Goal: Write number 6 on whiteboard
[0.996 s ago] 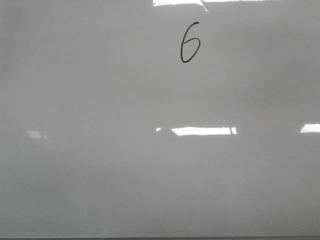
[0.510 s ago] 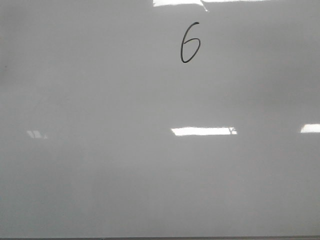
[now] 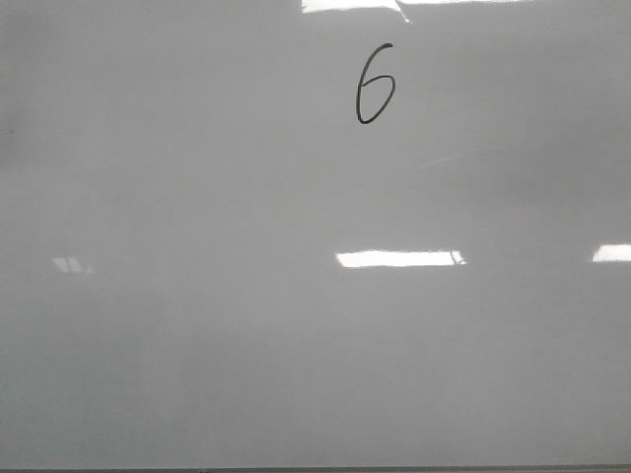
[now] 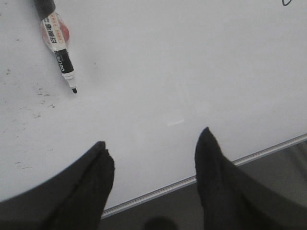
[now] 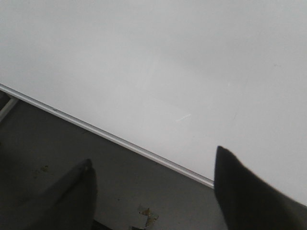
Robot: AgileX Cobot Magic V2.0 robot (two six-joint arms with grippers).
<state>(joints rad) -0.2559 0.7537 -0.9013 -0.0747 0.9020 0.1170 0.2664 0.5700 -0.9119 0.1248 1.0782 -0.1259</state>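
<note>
The 6 [image 3: 375, 85] sits high on the whiteboard [image 3: 197, 345], slightly right of centre. My left pincer [image 4: 153, 148] gapes wide, empty; uncapped marker [image 4: 60, 45] lies on board. Right pincer [image 5: 153, 167] wide, empty.

You see only fingertips of your robot. The left gripper [image 4: 153, 153] has two matte black, curved fingers [image 4: 93, 187] tapering to blunt points. The right gripper [image 5: 153, 165] has the same dark tapered fingers [image 5: 240, 191], one dimmer in shadow. No cables, screws or markings are visible.
</note>
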